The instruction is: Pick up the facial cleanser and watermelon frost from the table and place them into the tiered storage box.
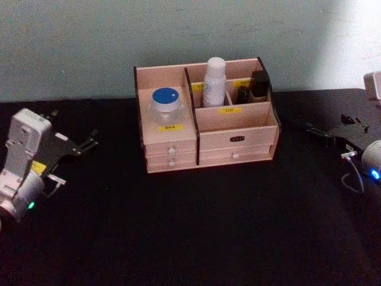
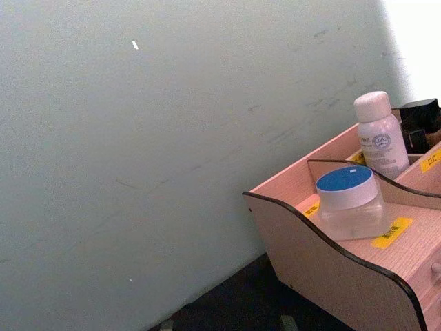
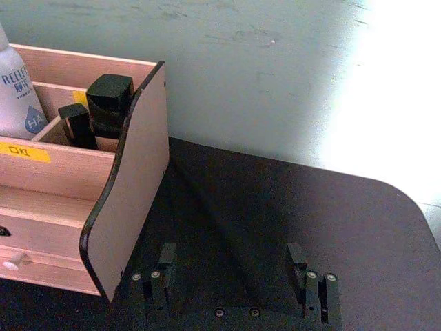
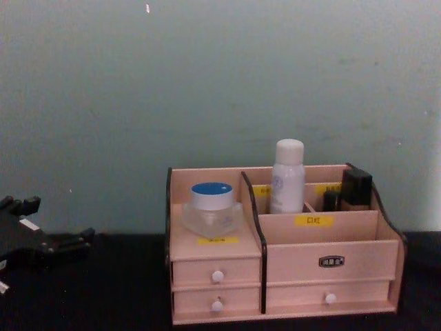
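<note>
Already both items sit inside the tiered storage box [image 1: 238,128], which stands at the back of the black table [image 1: 190,226], close to the pale green wall [image 1: 71,42].

Facial cleanser [image 1: 214,82]: upright in a rear compartment just right of the box's tall centre divider, white cap clear above the rim. In the chest view it rises behind the yellow-labelled front wall.

Watermelon frost [image 1: 165,105]: the squat clear jar with the blue lid rests upright on the left-hand shelf, above the two small left drawers with white knobs, a yellow label just in front of it. The left wrist view shows it the same way, jar in front, white bottle behind the divider.

Two dark bottles [image 1: 253,86] occupy the rear right compartments (one tall, one shorter, side by side).

Left gripper [image 1: 89,143]: well left of the box, low near the table, black fingers pointing toward the box; holds nothing, touches nothing. The fingers stand wide apart.

Right gripper [image 3: 233,265]: well right of the box, low over the table. In the right wrist view its two fingers stand wide apart with bare black table between them; nothing held. The box's curved dark-edged side panel lies just beside the nearer finger, not touching.
</note>
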Robot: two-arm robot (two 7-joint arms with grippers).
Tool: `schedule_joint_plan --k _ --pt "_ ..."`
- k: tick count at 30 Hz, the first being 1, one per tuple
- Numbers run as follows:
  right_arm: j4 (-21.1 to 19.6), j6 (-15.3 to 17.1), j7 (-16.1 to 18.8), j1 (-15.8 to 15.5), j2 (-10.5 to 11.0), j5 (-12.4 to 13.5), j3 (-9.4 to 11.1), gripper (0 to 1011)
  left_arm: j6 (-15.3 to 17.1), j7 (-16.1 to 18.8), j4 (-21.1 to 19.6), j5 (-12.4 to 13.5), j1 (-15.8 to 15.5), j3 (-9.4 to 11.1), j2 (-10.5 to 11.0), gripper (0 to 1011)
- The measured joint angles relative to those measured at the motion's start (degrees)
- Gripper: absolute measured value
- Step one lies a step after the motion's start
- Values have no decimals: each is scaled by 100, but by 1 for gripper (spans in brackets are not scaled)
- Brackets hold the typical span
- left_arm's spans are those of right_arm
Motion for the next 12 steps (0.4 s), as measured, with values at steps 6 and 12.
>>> schedule_joint_plan --k 6,12 --pt "0 0 0 -1 0 0 0 1003 0 0 0 0 0 0 0 1001" --pt "0 0 0 -1 0 0 0 1003 0 0 0 0 0 0 0 1001"
